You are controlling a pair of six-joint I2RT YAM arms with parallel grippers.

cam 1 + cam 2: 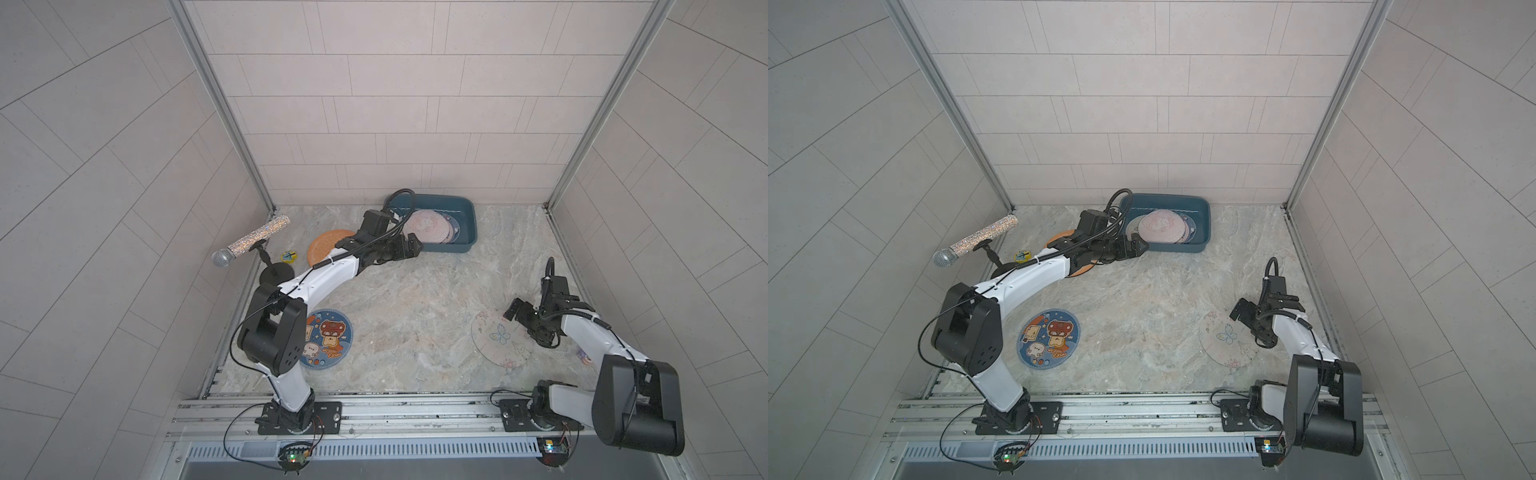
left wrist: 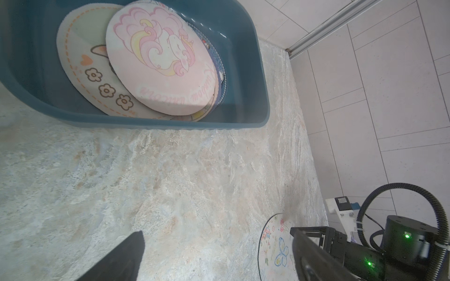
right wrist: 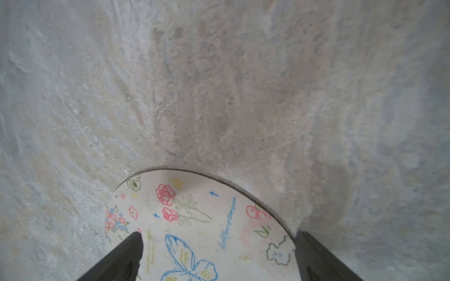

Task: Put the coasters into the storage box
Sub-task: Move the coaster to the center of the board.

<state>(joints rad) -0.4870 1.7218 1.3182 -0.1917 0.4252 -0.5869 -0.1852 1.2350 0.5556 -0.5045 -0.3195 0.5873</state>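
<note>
The dark teal storage box (image 1: 468, 216) (image 1: 1205, 226) (image 2: 264, 97) stands at the back of the table. Inside lie several coasters, with a pink unicorn coaster (image 1: 424, 226) (image 1: 1160, 226) (image 2: 158, 60) on top of a cream flower one (image 2: 80, 63). My left gripper (image 1: 409, 246) (image 1: 1137, 248) (image 2: 216, 233) hovers open and empty just in front of the box's near left corner. An orange coaster (image 1: 324, 245) lies partly under that arm. A blue cartoon coaster (image 1: 332, 336) (image 1: 1050, 336) lies near the left base. My right gripper (image 1: 525, 326) (image 1: 1252, 328) (image 3: 219, 234) is open over the cream butterfly coaster (image 1: 496, 338) (image 3: 199, 219).
A glittery microphone (image 1: 249, 243) on a stand with a black round base (image 1: 276, 274) sits at the left edge, with a tiny yellow badge (image 1: 288, 256) beside it. A small object (image 1: 584, 356) lies by the right arm. Tiled walls close in three sides.
</note>
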